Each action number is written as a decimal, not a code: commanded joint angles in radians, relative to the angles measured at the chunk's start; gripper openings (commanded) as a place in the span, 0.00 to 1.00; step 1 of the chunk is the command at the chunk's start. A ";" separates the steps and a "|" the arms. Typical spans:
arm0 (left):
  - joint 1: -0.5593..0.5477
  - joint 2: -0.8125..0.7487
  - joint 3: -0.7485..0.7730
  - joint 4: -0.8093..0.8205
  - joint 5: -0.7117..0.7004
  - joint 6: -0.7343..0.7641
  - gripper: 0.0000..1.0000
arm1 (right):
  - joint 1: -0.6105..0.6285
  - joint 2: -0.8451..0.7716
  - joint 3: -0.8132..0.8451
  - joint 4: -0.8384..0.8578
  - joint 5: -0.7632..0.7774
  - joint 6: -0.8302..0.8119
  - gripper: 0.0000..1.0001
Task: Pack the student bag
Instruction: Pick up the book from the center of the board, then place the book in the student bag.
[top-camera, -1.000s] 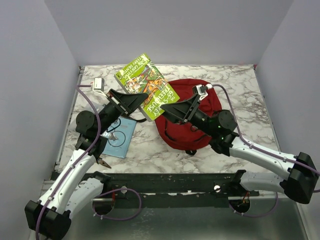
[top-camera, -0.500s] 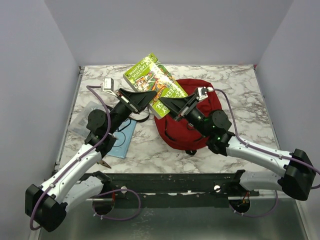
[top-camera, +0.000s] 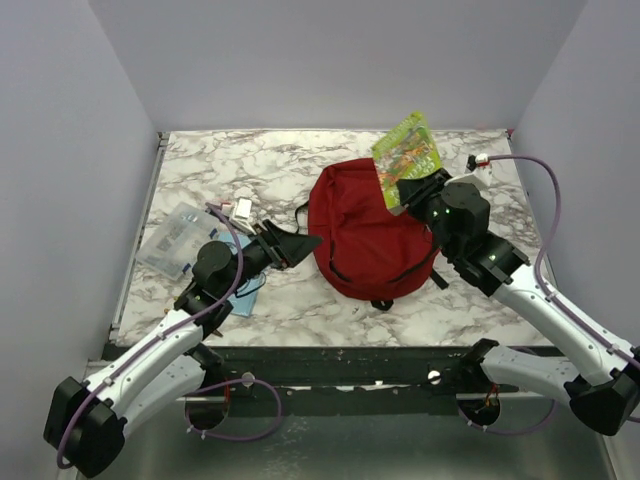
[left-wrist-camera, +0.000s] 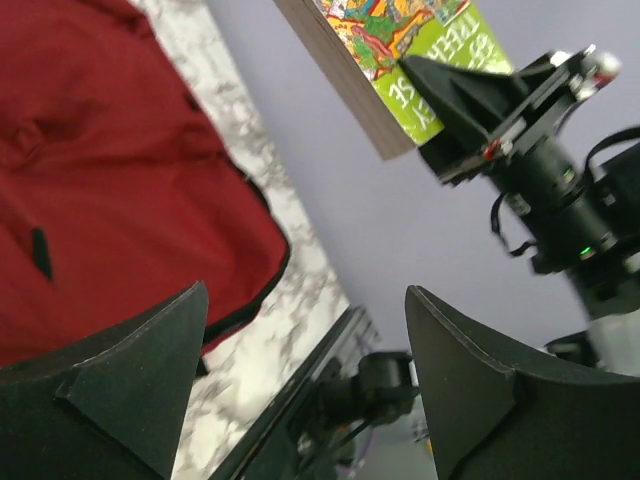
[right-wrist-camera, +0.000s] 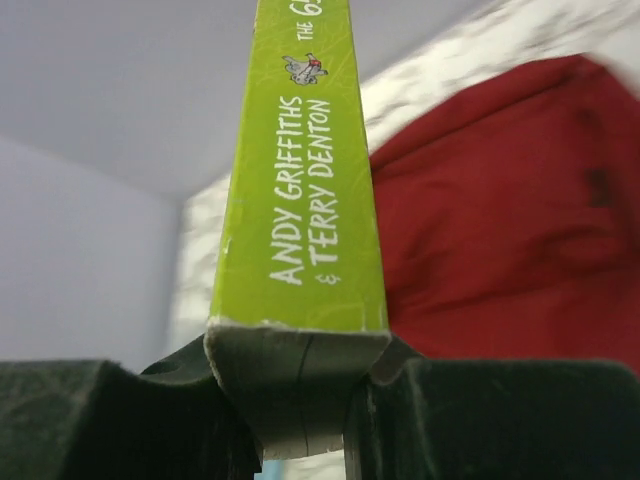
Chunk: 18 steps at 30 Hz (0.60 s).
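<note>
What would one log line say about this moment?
left gripper: open, empty, beside backpack | right gripper: shut on green book, lifted at backpack's far right | status: green book not yet in backpack

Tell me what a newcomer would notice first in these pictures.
A big dark-red backpack lies in the middle of the marble table. Above its far right corner, the right tool holds a bright green Andy Griffiths and Terry Denton paperback up in the air. The left tool stands open just left of the backpack.
</note>
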 joint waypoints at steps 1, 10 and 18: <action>-0.069 0.064 0.023 -0.117 0.071 0.195 0.81 | -0.014 -0.057 0.008 -0.260 0.364 -0.295 0.00; -0.347 0.532 0.357 -0.220 -0.030 0.390 0.93 | -0.017 -0.326 -0.036 -0.489 0.615 -0.286 0.00; -0.432 0.886 0.655 -0.290 -0.012 0.562 0.93 | -0.017 -0.515 -0.039 -0.544 0.523 -0.299 0.00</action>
